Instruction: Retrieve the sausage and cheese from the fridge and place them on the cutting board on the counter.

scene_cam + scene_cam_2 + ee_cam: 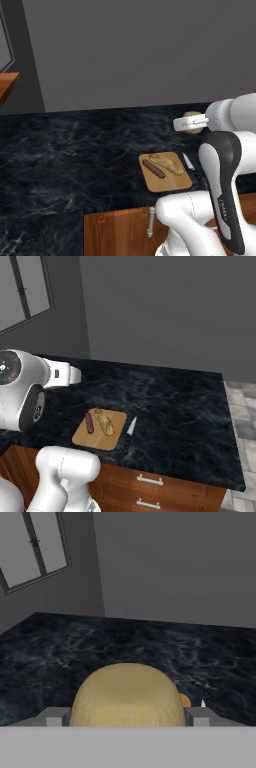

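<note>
The gripper (pixel 127 714) clamps the cheese (pixel 127 694) between its fingers, carrying it; the cutting board (pixel 172 186) with the sausage (pixel 153 169) lies below.

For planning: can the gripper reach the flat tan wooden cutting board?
Probably yes: nothing stands between the gripper, holding the pale yellow rounded cheese, and the cutting board, though a reddish-brown sausage and tan crusty piece lie on it.

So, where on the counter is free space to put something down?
The counter is bare right of the knife up to its right edge, and behind the cutting board toward the wall. The board is partly taken: sausage and a crusty piece cover about a third of it.
</note>
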Tool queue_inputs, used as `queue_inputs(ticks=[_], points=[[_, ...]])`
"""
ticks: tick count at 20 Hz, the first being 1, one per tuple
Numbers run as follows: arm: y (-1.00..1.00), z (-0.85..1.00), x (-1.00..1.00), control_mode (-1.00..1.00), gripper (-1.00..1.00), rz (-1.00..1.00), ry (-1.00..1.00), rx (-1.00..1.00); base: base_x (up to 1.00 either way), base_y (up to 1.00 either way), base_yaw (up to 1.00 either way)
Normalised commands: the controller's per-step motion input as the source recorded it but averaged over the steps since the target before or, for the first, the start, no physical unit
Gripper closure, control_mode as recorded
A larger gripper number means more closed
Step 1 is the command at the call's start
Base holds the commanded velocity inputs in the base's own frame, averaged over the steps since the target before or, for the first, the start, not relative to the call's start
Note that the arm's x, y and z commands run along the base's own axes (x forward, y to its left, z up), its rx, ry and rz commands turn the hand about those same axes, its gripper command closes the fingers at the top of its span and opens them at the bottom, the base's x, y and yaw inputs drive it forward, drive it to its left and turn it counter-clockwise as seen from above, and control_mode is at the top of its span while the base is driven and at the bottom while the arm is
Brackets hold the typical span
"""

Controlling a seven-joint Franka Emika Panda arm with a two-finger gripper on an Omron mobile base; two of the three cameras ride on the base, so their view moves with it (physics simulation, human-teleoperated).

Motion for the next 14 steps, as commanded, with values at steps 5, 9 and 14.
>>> queue_inputs(ticks=[5, 9, 14], points=[[0.00, -0.01, -0.02, -1.00, 1.00, 0.00, 0.00, 0.00, 0.00, 0.00, 0.00], [-0.12, -0.25, 0.00, -1.00, 1.00, -0.03, 0.08, -0.04, 0.00, 0.00, 0.00], [-0.45, -0.44, 0.11, -1.00, 1.00, 0.06, 0.25, 0.03, 0.00, 0.00, 0.00]])
